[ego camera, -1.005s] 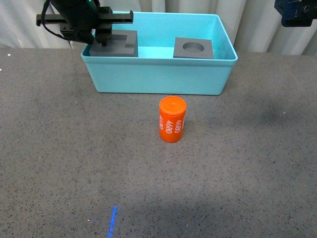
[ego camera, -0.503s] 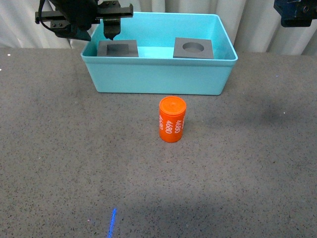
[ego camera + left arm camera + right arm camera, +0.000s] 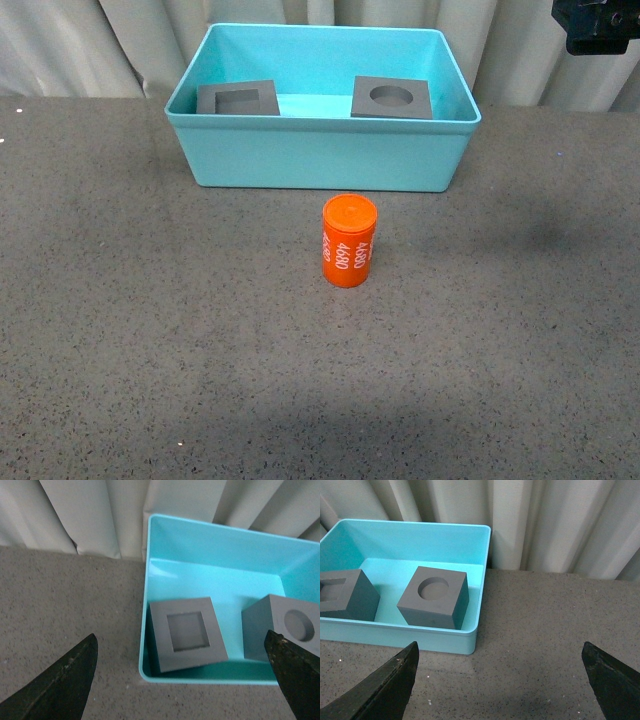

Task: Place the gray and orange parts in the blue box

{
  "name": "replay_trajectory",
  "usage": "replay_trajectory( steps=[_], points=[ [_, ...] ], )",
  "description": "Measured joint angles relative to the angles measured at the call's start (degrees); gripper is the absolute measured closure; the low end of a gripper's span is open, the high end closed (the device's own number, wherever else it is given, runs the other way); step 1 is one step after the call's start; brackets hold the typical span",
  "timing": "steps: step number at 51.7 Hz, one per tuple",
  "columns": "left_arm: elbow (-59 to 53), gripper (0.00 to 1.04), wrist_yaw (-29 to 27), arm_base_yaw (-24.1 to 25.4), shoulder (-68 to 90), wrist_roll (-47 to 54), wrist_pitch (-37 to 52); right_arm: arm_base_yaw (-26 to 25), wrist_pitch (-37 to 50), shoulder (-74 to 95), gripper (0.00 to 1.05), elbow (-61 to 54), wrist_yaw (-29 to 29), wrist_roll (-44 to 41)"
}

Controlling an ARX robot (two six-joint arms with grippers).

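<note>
Right, in the front view the blue box (image 3: 320, 118) is your landmark. Two gray cubes already sit inside it: the one with a square recess (image 3: 238, 98) at the box's left end and the one with a round recess (image 3: 392, 97) toward its right end, the two clearly apart. The one orange cylinder (image 3: 349, 241) stands upright on the table (image 3: 120, 300), outside the box and just in front of its front wall. A dark piece of the right arm (image 3: 598, 25) shows above and to the right of the box. In the left wrist view, the left gripper (image 3: 180, 635) hangs over the box's left end, jaws spread wide and holding nothing. In the right wrist view, the right gripper (image 3: 500, 643) looks onto the box's right end, jaws equally wide and empty. The risk, as I judge it, lies with the cylinder. It is tall and round, so a finger clipping it on approach could tip it and send it rolling. Carry it low and you may strike the front wall. Count one box, two cubes and one cylinder.
</note>
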Motion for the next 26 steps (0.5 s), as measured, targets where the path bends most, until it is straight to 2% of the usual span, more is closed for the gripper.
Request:
replay_trajectory(
  steps=[11,13,18,21,26],
  points=[
    [-12.8,0.07,-3.1,-1.8,-9.1,-1.5,5.7,0.0,0.0,0.0,0.1,0.0,0.0,0.0],
    [-18.5,0.15,-5.3,-1.7,-11.3,1.9,17.2,0.0,0.0,0.0,0.1,0.0,0.0,0.0],
    [-32.5,0.33,-4.8,-0.8,-17.7,9.3,38.5,0.0,0.0,0.0,0.1,0.0,0.0,0.0],
    [-40.1,0.44,-4.1,0.2,-23.2,11.5,44.8,0.0,0.0,0.0,0.1,0.0,0.0,0.0],
    [-50.5,0.62,-2.1,2.4,-33.0,13.2,46.4,0.0,0.0,0.0,0.1,0.0,0.0,0.0]
  ],
)
